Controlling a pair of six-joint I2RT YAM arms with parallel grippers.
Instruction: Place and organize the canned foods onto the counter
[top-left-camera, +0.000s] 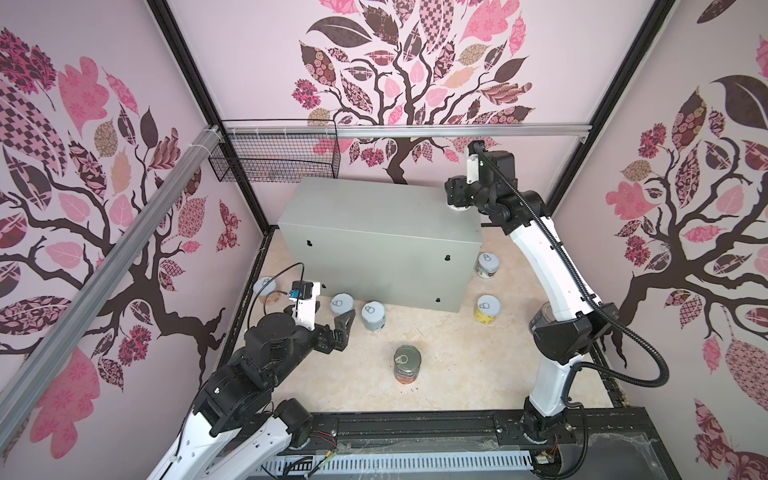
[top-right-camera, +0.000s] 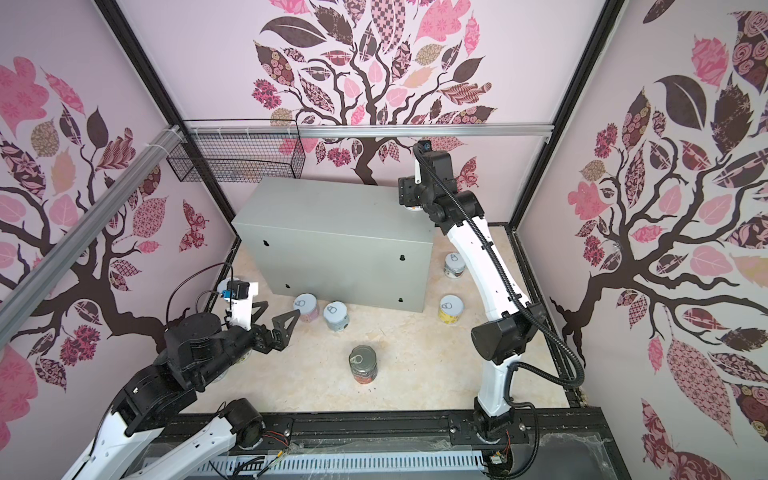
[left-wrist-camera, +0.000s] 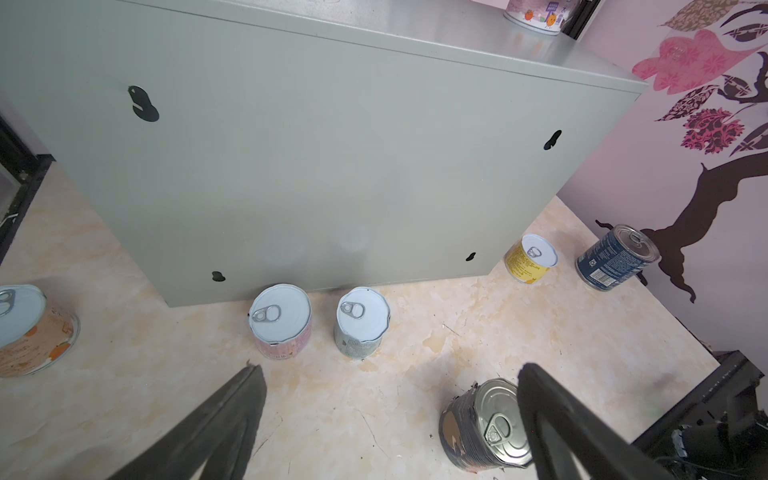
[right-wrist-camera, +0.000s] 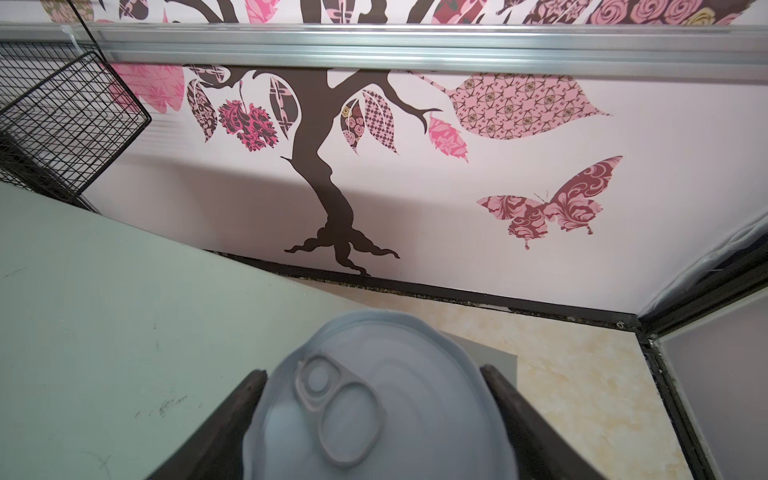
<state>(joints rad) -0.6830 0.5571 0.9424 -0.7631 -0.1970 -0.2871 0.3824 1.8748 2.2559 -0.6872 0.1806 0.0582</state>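
Your right pincer (right-wrist-camera: 374, 415) is clamped on a short can (right-wrist-camera: 374, 399): dull grey pull-tab lid, dented rim, sitting at the far right corner of the smooth grey sheet-metal desk (top-left-camera: 374, 216). Left pincer (left-wrist-camera: 390, 419) stands wide, holding nothing, over the marbled beige floor (left-wrist-camera: 166, 374). The rest are down there: pink can (left-wrist-camera: 280, 322), pale blue can (left-wrist-camera: 361, 322), yellow can (left-wrist-camera: 530, 257), and a dark blue can (left-wrist-camera: 615, 257) with a ribbed steel top. Label text is too small to read.

- Both top views look steeply down from above the grey counter (top-left-camera: 374, 232).
- Left wrist view faces its front, near.
- Right wrist view looks closely across its top.
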